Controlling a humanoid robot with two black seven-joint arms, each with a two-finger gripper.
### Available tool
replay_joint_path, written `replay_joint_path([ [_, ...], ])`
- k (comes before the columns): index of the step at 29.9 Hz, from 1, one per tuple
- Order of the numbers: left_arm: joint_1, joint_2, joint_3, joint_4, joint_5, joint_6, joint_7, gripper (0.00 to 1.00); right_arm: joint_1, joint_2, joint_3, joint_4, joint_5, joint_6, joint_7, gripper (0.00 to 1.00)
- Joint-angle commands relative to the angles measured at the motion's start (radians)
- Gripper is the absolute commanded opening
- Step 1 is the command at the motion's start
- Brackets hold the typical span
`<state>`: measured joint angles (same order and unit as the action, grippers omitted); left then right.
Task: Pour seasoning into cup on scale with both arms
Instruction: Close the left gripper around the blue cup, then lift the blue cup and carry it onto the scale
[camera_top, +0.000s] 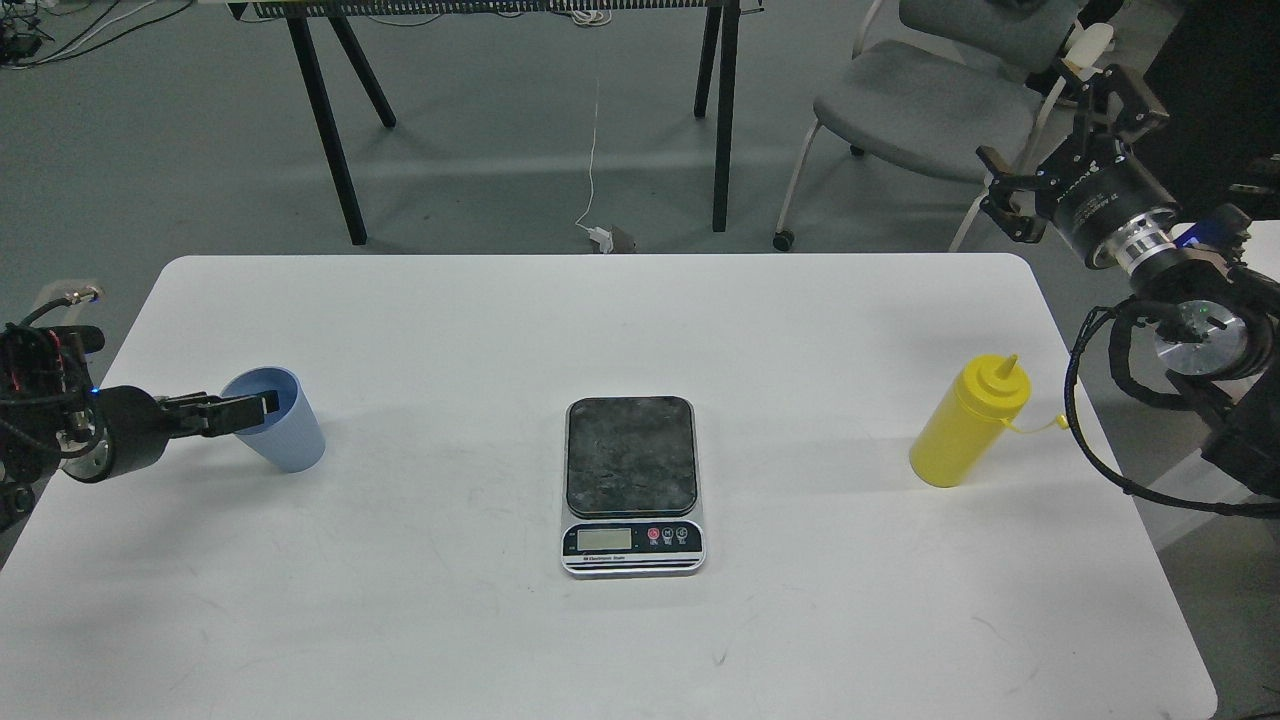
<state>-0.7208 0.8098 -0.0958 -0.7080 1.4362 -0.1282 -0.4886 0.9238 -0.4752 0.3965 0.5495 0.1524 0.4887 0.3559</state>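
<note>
The light blue cup (293, 444) stands on the white table (800, 330) at the left. My left gripper (252, 408) comes in from the left at rim height, and its dark fingers overlap the cup's near rim. It is seen side-on, so the fingers cannot be told apart. The scale (631, 482) lies in the middle with nothing on its dark platform. The yellow seasoning bottle (963, 427) stands upright at the right, its cap hanging by the tether. My right gripper (1052, 142) is open and raised, beyond the table's far right corner and well above the bottle.
A grey chair (925, 105) stands behind the table at the right, close to my right gripper. Black table legs (330, 130) and a white cable (594, 160) are on the floor behind. Cables (1085, 420) hang from my right arm near the bottle.
</note>
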Motion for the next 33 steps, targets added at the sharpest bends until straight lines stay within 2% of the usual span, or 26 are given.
replay_joint_path([
  [1,0.001,0.002,0.028,0.001,0.019,0.01,0.0,0.5,-0.002,0.0,0.001,0.001,-0.001,0.0,0.0,1.0],
  [4,-0.006,0.002,0.083,0.001,0.042,0.044,0.0,0.2,-0.002,0.0,0.001,0.001,-0.001,0.0,0.002,1.0],
  [5,-0.009,0.003,0.099,0.001,0.046,0.061,0.0,0.14,-0.002,0.001,0.001,0.001,-0.001,0.0,0.002,1.0],
  [8,-0.017,0.008,0.114,0.001,0.046,0.067,0.0,0.08,-0.002,0.001,0.001,0.0,-0.001,0.0,0.002,1.0],
  [18,-0.049,0.014,0.114,-0.004,0.046,0.056,0.0,0.03,-0.002,0.007,0.001,-0.002,-0.002,0.0,0.001,1.0],
  [23,-0.098,0.038,0.111,-0.021,0.044,-0.004,0.0,0.02,-0.002,0.006,0.002,-0.003,-0.001,0.0,0.002,1.0],
  [29,-0.207,0.114,0.114,-0.221,0.059,-0.093,0.0,0.03,-0.002,0.001,0.002,-0.003,-0.001,0.0,0.002,1.0],
  [33,-0.299,0.123,0.111,-0.332,0.185,-0.171,0.0,0.03,-0.002,0.0,0.002,-0.006,-0.001,0.0,0.002,1.0],
])
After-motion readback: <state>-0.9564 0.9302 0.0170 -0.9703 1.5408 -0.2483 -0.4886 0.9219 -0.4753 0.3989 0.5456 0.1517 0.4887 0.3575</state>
